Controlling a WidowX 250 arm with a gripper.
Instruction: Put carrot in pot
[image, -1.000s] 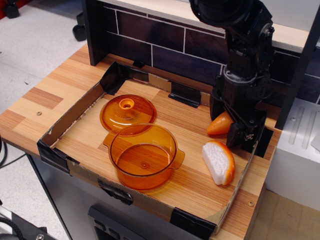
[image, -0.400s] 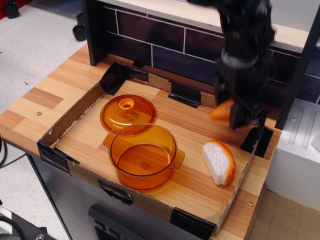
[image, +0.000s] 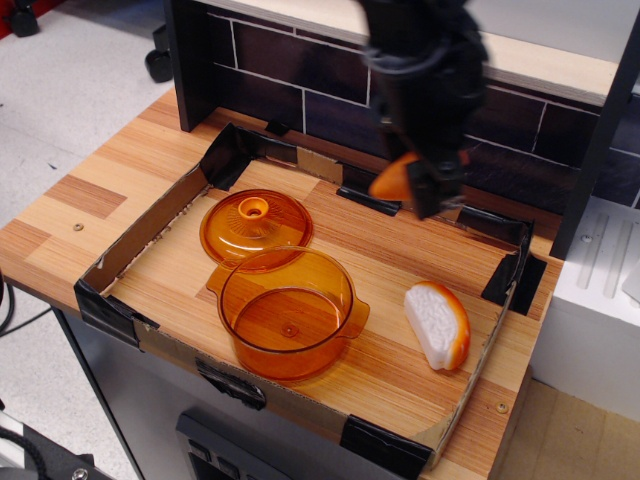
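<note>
a lab-style toy kitchen mock-up: taped cardboard tray (image: 150, 225), faux tile backsplash (image: 300, 75)

The arm is running off the top edge, and motion blur is smearing its dark body. The fingers (image: 432, 185) are covering part of the carrot (image: 392, 178) — only its near end is showing. The pot (image: 288, 313) is overlapping the lid's (image: 252, 224) front rim.

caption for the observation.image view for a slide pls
Robot hand carries a toy carrot above the tray, with the open orange pot waiting below beside its lid.
</note>
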